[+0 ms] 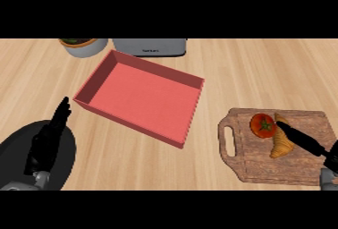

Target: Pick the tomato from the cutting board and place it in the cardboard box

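The tomato [263, 125] lay on the cutting board [290, 172], in the upper left part of it, with its green stalk end turned up. A croissant [282, 144] lay just to the right of it and below, and the two seemed to touch at the tomato's right edge. The board was brown wood with a handle slot on its left side, and it stood at the right side of the counter [264, 71]. The right hand [305, 139] came in from the lower right edge, with its fingers straight and held close together, pointing up and to the left. The fingertips lay over the upper part of the croissant, just beside the tomato; I could not tell if they touched the tomato. This hand held nothing. The box [142, 96] stood well apart to the left of the board, near the middle of the counter. It was red, open at the top and turned at an angle. Behind the box, at the far edge, stood a grey toaster [149, 47] and, left of it, a white pot [84, 47] with something green in it. The left hand [48, 138] rested at the lower left, fingers straight and pointing up, over a black round plate [13, 147], holding nothing.
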Motion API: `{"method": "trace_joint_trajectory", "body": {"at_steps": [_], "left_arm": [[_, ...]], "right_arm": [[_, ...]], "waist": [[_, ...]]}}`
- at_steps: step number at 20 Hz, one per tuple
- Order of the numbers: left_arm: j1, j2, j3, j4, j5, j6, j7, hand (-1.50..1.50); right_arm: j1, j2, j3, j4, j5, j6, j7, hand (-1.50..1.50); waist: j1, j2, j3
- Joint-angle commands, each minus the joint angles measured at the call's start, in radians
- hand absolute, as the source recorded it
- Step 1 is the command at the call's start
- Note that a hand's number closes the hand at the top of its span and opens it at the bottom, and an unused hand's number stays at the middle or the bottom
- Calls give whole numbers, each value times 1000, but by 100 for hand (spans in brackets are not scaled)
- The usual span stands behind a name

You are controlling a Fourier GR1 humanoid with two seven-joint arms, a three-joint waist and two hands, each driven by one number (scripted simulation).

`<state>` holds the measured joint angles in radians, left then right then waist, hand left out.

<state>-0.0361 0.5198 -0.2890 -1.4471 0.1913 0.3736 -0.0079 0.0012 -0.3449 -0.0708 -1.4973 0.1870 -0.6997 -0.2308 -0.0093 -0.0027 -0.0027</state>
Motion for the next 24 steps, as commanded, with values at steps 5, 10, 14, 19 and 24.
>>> {"method": "trace_joint_trajectory", "body": {"at_steps": [5, 10, 14, 19, 24], "left_arm": [[10, -7, -13, -40, -18, 8, 20, 0], [2, 3, -5, -41, -29, 4, 32, 0], [-12, 12, 19, -43, -22, -17, 60, 0], [-3, -51, 4, -59, -71, -8, 63, 0], [-15, -70, 58, -57, -113, -42, 108, 0]], "right_arm": [[145, -234, 156, -108, 240, 230, 444, -150], [142, -328, 239, -245, 268, 469, 735, -150], [52, -301, 316, -397, 312, 591, 1004, -150], [-90, -139, 387, -221, 458, 571, 1104, -150], [-109, -85, 351, -240, 506, 652, 1171, -150]], "waist": [[5, -1, -7], [10, -1, -3], [11, 1, 0], [19, 4, 3], [11, 3, 3]]}}
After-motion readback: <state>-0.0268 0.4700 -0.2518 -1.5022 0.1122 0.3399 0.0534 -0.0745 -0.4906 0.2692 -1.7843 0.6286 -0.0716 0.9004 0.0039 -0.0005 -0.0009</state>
